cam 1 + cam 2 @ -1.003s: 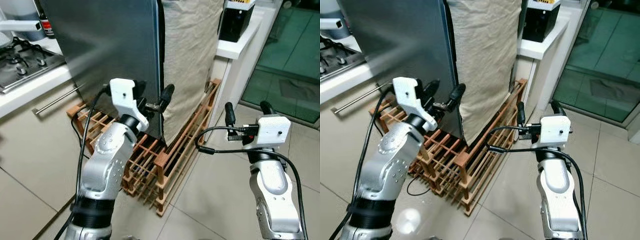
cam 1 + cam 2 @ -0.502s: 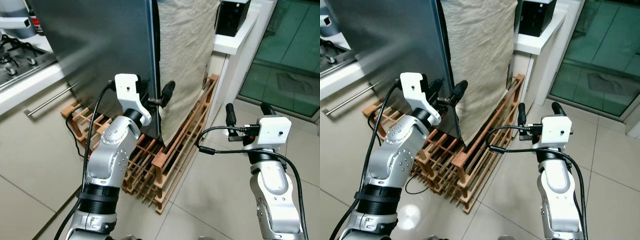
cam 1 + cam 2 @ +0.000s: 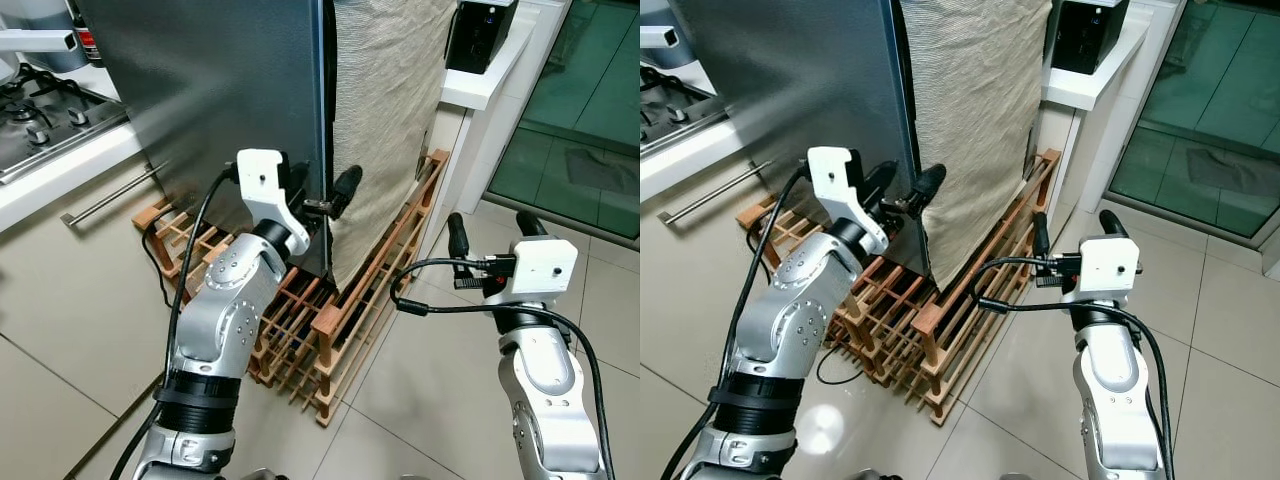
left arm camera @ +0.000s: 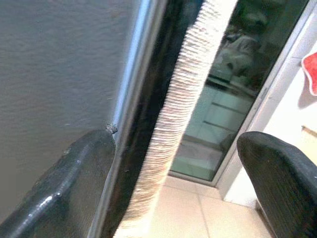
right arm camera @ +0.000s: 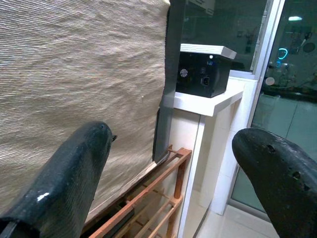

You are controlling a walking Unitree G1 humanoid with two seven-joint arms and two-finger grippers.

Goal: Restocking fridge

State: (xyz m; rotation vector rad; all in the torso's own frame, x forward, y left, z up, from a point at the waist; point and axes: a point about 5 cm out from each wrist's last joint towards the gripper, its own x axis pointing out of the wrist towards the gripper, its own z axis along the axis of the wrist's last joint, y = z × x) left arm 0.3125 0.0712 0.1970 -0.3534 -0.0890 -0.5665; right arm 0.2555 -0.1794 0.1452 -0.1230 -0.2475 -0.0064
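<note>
Fridge: grey fridge door (image 3: 215, 90) stands closed before me, its free edge facing my left arm; beige cloth (image 3: 385, 100) hangs down the side just beyond that edge.
Left gripper: left gripper (image 3: 322, 200) sits at the door's edge, fingers apart, one finger (image 4: 74, 178) against the grey face, the other out past the cloth. Nothing is clamped.
Right gripper: right gripper (image 3: 490, 232) hangs in the air, well apart from the door, fingers spread, empty, pointing toward the cloth and the black box (image 5: 203, 74) on the white counter (image 3: 495, 80).
Below: wooden rack (image 3: 330, 320) lies on the floor tiles at the fridge's foot, under my left arm.
Progress: I judge this very early. Door not yet opened, no goods in either claw, none to be seen nearby. Left to do: get the door open, fetch the stock, load it.
Change: compared with a second ago, my left gripper has crept nearer the door edge, and the head view has shifted a little, so I have moved too. Door looks no wider open than before; right arm holds much the same pose.
Risk: I reckon the cloth may snag the outer finger.
</note>
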